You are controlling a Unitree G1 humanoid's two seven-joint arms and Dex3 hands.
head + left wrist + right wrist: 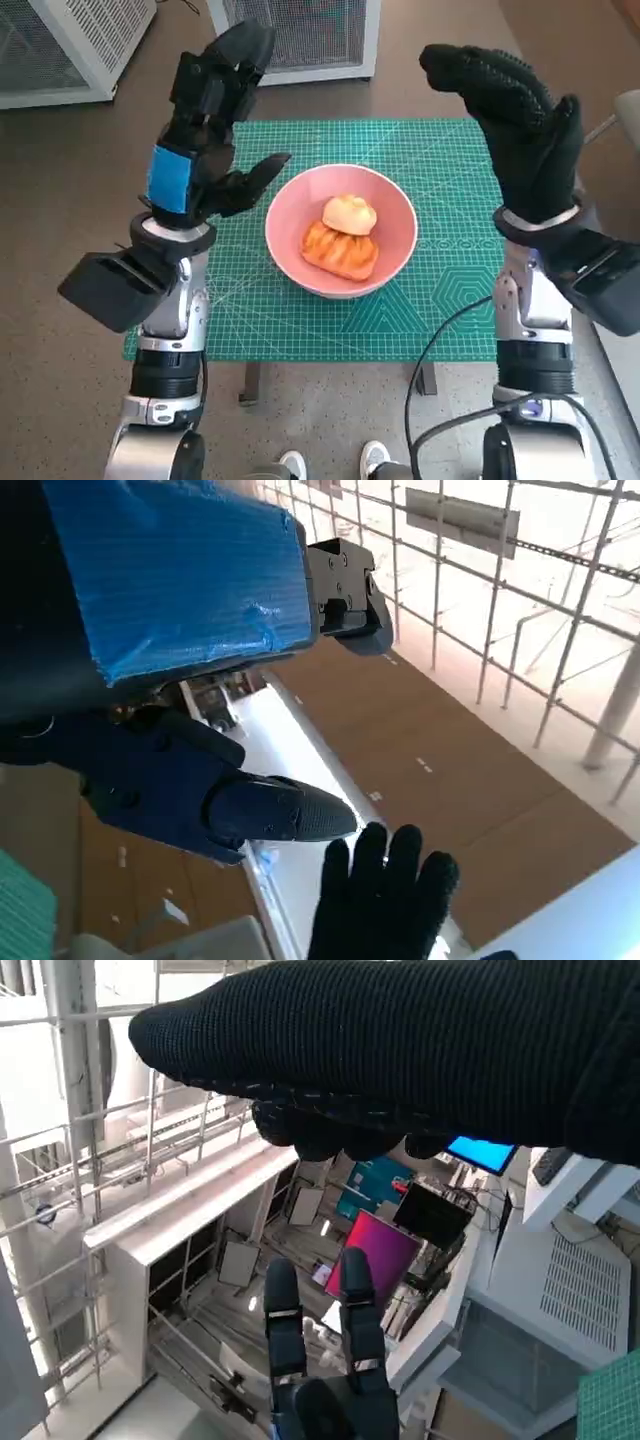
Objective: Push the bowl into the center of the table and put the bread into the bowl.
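Two bread pieces (342, 238) sit in pink bowl (340, 231) at mat (440, 180) center. Left hand (205, 140) at 9 o'clock, right hand (520, 115) at 3, both raised, fingers apart, empty. Bread probably soft, light: hold gently at sides.

The pink bowl (341, 232) sits in the middle of the green mat (440, 170), and it is open from above: both hands are raised well clear of it. Two pieces of bread (343, 238) fill its floor. The left hand (205, 130) stands off the bowl's left side, its lowest finger pointing toward the rim with a narrow gap between. The right hand (510, 110) is up over the mat's right edge, well apart from the bowl. Bare mat lies in front of the bowl, behind it and on its right. White mesh cabinets (300, 35) stand on the floor beyond the table's far edge.
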